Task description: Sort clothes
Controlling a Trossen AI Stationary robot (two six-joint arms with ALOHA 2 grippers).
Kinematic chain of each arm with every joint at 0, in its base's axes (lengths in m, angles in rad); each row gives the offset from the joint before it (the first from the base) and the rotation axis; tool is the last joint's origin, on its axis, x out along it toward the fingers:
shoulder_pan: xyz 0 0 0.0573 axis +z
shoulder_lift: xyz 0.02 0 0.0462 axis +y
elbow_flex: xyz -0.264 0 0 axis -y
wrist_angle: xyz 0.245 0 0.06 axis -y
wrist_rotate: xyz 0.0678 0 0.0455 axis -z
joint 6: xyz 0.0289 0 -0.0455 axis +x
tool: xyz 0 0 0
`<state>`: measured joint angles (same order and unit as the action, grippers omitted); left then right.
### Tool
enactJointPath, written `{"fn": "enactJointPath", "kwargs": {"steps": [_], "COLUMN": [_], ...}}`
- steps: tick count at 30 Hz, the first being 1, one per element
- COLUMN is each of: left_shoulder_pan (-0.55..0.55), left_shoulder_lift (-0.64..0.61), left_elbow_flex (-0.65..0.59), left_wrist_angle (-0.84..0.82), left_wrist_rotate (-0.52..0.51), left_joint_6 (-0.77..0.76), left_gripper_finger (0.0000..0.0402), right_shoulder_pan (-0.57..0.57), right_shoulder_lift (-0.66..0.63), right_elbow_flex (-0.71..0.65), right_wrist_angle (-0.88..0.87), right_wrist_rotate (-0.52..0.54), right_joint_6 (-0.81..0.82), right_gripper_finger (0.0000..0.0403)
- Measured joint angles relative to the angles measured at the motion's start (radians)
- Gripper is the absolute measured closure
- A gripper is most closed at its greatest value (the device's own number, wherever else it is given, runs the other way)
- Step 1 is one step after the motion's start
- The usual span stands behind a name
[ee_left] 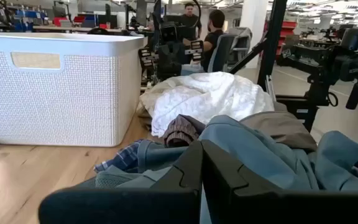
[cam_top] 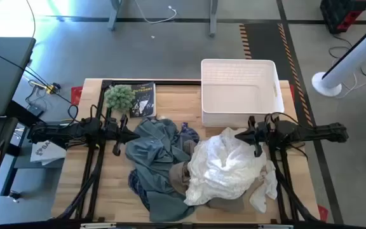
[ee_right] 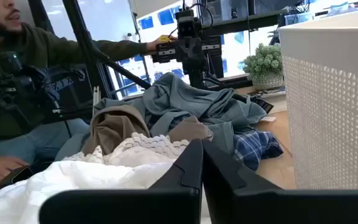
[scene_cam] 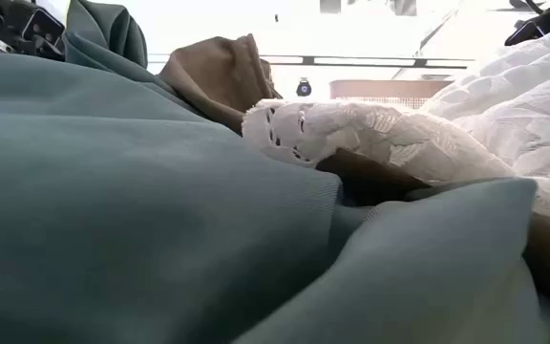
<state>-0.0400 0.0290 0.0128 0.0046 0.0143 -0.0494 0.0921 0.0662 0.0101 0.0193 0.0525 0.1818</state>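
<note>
- The clothes are heaped in one pile on the tabletop [cam_top: 107, 197], between the two arms and in front of the white basket [cam_top: 239, 89].
- The right hand [cam_top: 255, 141] is seen just at the edge of the thin white garment [cam_top: 224, 166]; its fingers are pressed together and nothing is held.
- The left hand [cam_top: 115, 134] is seen at the edge of the grey-blue garment [cam_top: 152, 152], likewise closed and empty.
- The plaid shirt [cam_top: 189, 132] and the tan garment [cam_top: 182, 175] are largely buried; how they are folded cannot be made out.
- The white garment probably falls to the right arm, lying inward and slightly toward the front edge.
</note>
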Motion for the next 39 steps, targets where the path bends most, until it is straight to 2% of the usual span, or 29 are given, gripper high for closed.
{"fn": "enactJointPath", "kwargs": {"steps": [33,36,39], "left_shoulder_pan": [0.000,0.000,0.000], "left_shoulder_lift": [0.000,0.000,0.000], "left_elbow_flex": [0.000,0.000,0.000], "left_wrist_angle": [0.000,0.000,0.000], "left_wrist_rotate": [0.000,0.000,0.000], "left_joint_6": [0.000,0.000,0.000], "left_gripper_finger": [0.0400,0.0400,0.0400], "right_shoulder_pan": [0.000,0.000,0.000], "right_shoulder_lift": [0.000,0.000,0.000], "right_elbow_flex": [0.000,0.000,0.000], "right_wrist_angle": [0.000,0.002,0.082], "right_wrist_rotate": [0.000,0.000,0.019], "right_joint_6": [0.000,-0.039,0.019], "right_gripper_finger": [0.0403,0.0403,0.0403]}}
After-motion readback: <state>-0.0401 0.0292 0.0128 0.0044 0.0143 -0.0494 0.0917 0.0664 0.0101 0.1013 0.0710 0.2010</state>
